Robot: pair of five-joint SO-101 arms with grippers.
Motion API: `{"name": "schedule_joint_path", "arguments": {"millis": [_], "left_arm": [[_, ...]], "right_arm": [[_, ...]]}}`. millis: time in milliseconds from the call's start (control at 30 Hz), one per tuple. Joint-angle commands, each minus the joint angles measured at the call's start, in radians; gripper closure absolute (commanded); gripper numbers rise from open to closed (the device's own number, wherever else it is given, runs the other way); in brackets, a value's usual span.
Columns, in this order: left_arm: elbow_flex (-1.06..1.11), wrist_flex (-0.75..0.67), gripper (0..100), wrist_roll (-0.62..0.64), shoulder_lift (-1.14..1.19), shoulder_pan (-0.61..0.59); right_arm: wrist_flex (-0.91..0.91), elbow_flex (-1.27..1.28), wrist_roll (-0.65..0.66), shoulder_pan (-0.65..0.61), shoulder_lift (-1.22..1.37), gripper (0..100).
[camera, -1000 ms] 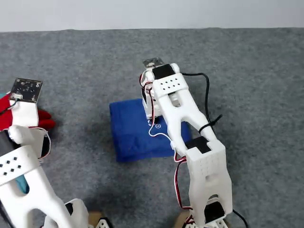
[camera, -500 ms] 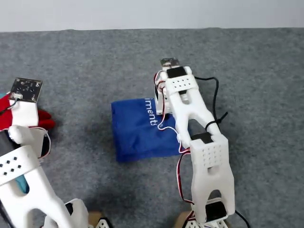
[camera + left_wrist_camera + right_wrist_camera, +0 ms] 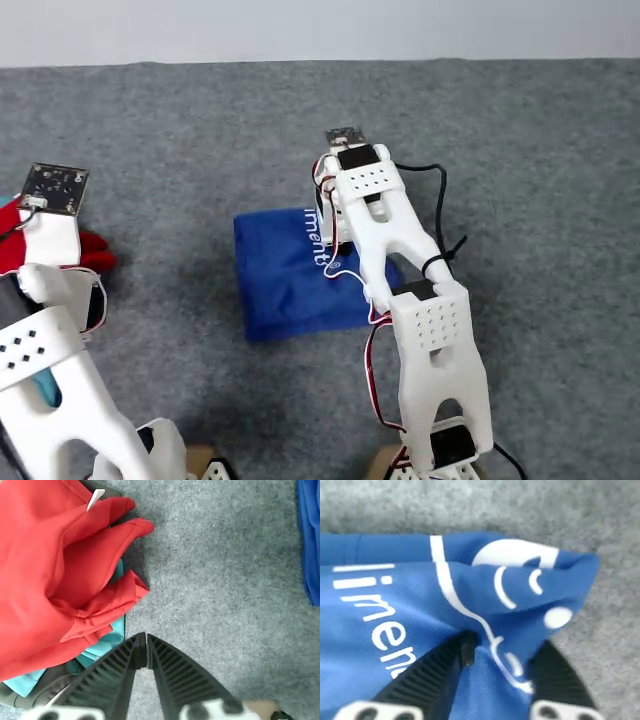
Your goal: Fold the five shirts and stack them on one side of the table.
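A folded blue shirt (image 3: 285, 275) with white lettering lies in the middle of the grey carpeted table (image 3: 200, 130). My right gripper (image 3: 505, 652) is over the shirt's right part and is closing on a raised fold of the blue shirt (image 3: 420, 605). In the high view it sits under the right arm (image 3: 375, 215). At the table's left edge lies a crumpled red shirt (image 3: 55, 575) on top of a teal shirt (image 3: 107, 637). My left gripper (image 3: 146, 649) hangs shut and holds nothing, just beside the red shirt (image 3: 92, 250).
A strip of the blue shirt (image 3: 311, 540) shows at the edge of the left wrist view. Bare grey carpet lies between the two shirt piles and across the far and right parts of the table. A pale wall (image 3: 320, 30) borders the far edge.
The right arm came down onto the blue shirt and shifted slightly right, uncovering white lettering on the shirt. The left arm has not moved.
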Motion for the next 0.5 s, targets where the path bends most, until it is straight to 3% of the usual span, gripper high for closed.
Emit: {"name": "schedule_joint_path", "arguments": {"millis": [0,200,467], "left_arm": [[-0.005,-0.018,99,-0.009,-0.018,0.002],[-0.005,-0.018,99,-0.009,-0.018,0.002],[-0.056,-0.011,99,-0.009,-0.018,0.002]], "right_arm": [[0.041,-0.008,0.095,-0.027,0.005,98.3],[0.147,-0.011,0.104,0.050,-0.062,98.9],[0.272,-0.011,0.336,0.286,-0.282,98.9]]}}
